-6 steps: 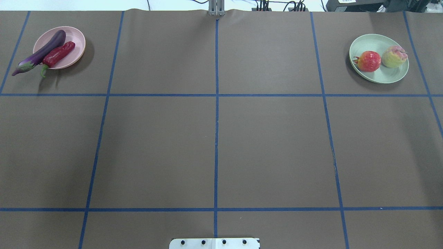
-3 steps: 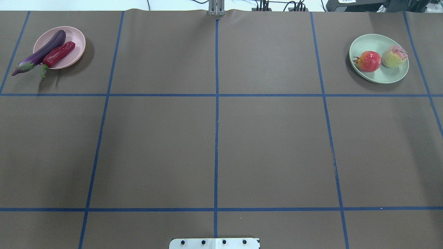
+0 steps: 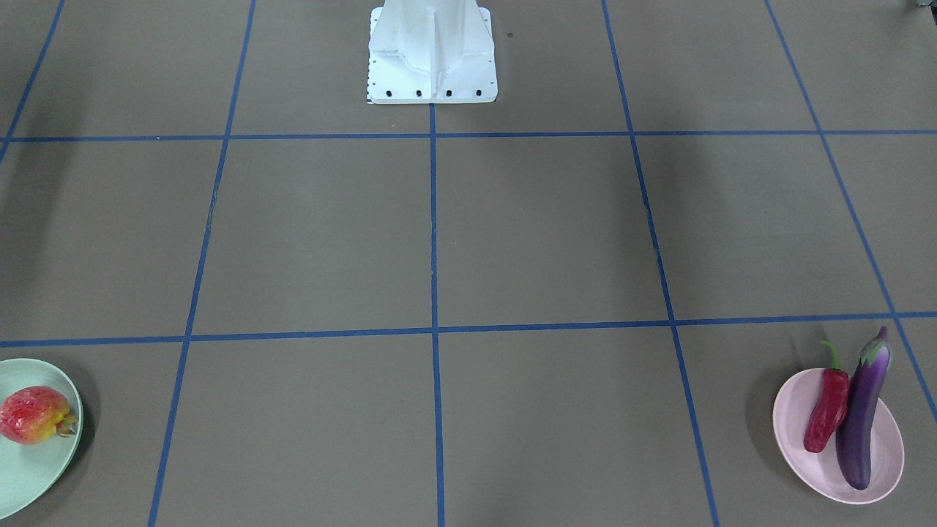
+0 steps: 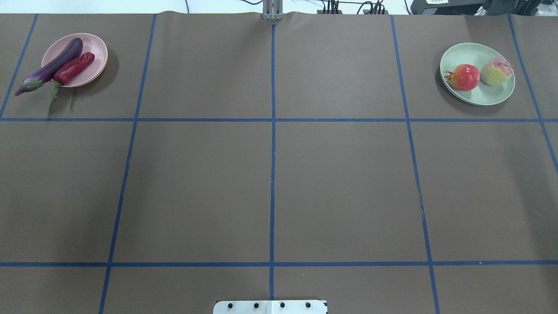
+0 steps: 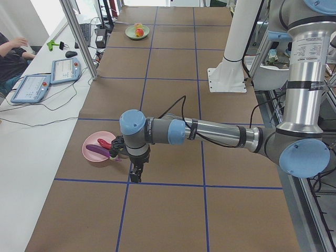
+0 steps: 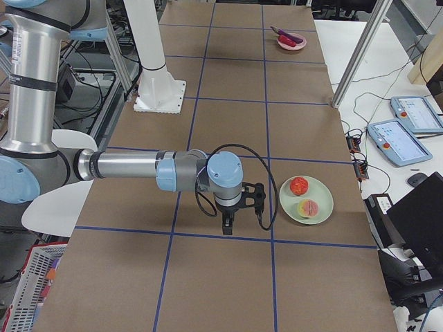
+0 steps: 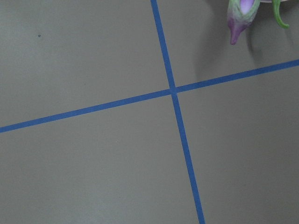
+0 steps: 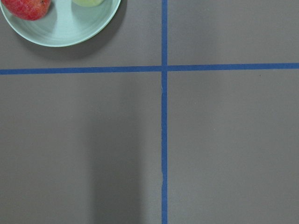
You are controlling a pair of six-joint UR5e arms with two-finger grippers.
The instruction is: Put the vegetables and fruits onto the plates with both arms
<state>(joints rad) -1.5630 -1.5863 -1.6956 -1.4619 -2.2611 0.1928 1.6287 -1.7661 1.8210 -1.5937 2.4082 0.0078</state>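
Note:
The purple eggplant point(image 4: 54, 65) and red chili pepper point(image 4: 74, 68) lie side by side on the pink plate point(image 4: 93, 48) at the far left, their stem ends hanging over its rim. On the mint green plate point(image 4: 475, 93) at the far right rest the red-and-yellow fruit point(image 4: 464, 77) and the peach point(image 4: 495, 72). My left gripper point(image 5: 135, 176) hangs above the table just beside the pink plate point(image 5: 93, 155). My right gripper point(image 6: 228, 227) hangs beside the mint plate point(image 6: 318, 194). Both show only in the side views, so I cannot tell their state.
The white base block point(image 4: 270, 306) sits at the table's near edge. Blue tape lines grid the brown table cover. An aluminium post point(image 5: 79, 39), tablets point(image 5: 64, 70) and a seated person point(image 5: 10, 58) are beyond the table's far edge.

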